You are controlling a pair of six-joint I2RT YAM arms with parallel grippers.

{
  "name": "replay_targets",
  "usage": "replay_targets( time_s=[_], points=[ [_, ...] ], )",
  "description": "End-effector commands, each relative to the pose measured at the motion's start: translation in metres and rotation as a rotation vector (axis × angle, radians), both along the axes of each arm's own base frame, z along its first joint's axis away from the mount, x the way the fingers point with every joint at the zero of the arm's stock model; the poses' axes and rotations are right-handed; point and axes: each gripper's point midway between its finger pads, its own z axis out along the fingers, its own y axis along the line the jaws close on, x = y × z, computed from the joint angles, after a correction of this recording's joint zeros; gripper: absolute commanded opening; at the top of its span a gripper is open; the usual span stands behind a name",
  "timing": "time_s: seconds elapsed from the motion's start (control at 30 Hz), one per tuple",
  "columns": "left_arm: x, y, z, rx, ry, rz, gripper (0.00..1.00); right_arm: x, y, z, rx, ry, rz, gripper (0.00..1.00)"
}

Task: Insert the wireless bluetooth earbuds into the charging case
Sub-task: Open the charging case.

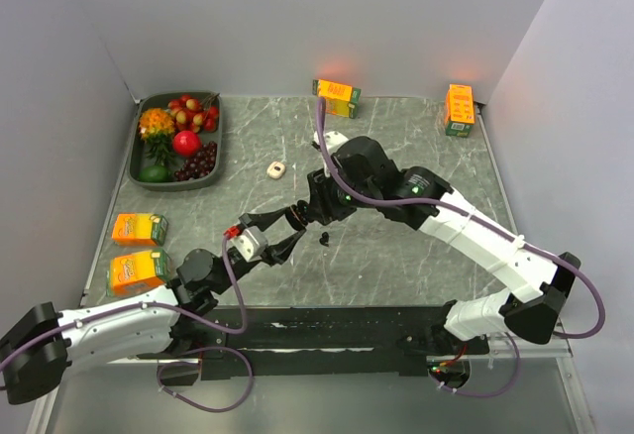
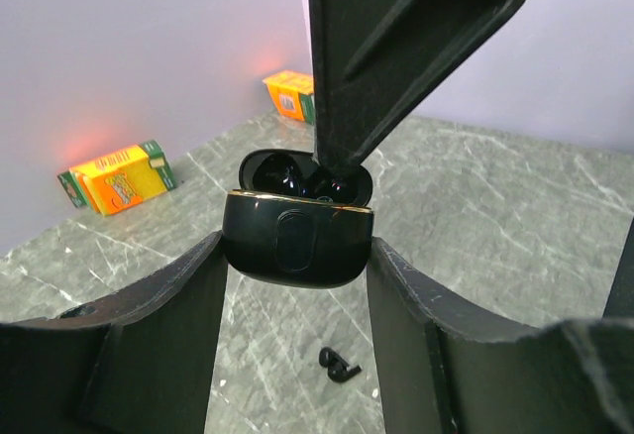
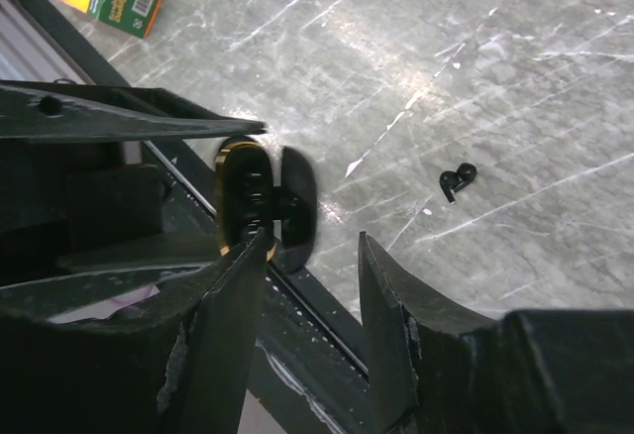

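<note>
Cartons (image 1: 337,96) sit far off; left hand (image 2: 297,256) clasps charging case (image 2: 295,244), released right hand (image 3: 312,239) blocking its mouth.

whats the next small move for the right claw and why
Probably lift the right claw clear of the case: its jaws stand open at the case's mouth, the left claw grips the case, and a black earbud lies loose on the table.
</note>
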Motion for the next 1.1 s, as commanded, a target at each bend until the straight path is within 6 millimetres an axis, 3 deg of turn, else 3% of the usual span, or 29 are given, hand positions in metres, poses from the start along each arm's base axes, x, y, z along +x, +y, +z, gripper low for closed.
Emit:
replay_targets(
  time_s=[0.0, 0.13, 0.23, 0.37, 0.43, 0.47, 0.5, 0.53, 0.73, 0.87, 1.07],
  points=[
    [-0.003, 0.010, 0.036, -0.121, -0.053, 0.012, 0.01, 0.004, -0.015, 0.011, 0.015, -0.028, -0.044, 0.50],
    [-0.006, 0.013, 0.039, -0.137, -0.052, 0.008, 0.01, 0.006, -0.019, 0.012, 0.023, -0.032, -0.061, 0.51],
    [-0.006, 0.015, 0.038, -0.141, -0.050, 0.015, 0.01, 0.002, -0.016, 0.028, 0.090, -0.059, -0.045, 0.55],
    [-0.006, 0.018, 0.039, -0.152, -0.055, 0.020, 0.01, -0.002, -0.013, 0.042, 0.240, 0.001, -0.047, 0.71],
    [-0.007, 0.020, 0.040, -0.167, -0.058, 0.020, 0.01, -0.009, -0.007, 0.063, 0.374, 0.014, 0.000, 0.73],
    [-0.007, 0.020, 0.041, -0.170, -0.059, 0.020, 0.01, -0.010, -0.007, 0.056, 0.415, 0.069, -0.016, 0.75],
    [-0.007, 0.020, 0.041, -0.172, -0.057, 0.022, 0.01, -0.004, -0.008, 0.071, 0.492, 0.047, -0.008, 0.75],
    [-0.008, 0.020, 0.042, -0.176, -0.059, 0.015, 0.01, -0.012, -0.005, 0.072, 0.531, 0.090, 0.042, 0.76],
    [-0.009, 0.018, 0.044, -0.179, -0.065, 0.005, 0.01, -0.017, 0.009, 0.079, 0.625, 0.183, 0.131, 0.79],
    [-0.009, 0.015, 0.046, -0.177, -0.069, -0.005, 0.01, -0.009, 0.016, 0.068, 0.601, 0.215, 0.131, 0.79],
    [-0.012, 0.011, 0.051, -0.185, -0.071, -0.029, 0.01, -0.002, 0.019, 0.058, 0.567, 0.212, 0.122, 0.71]
  ],
)
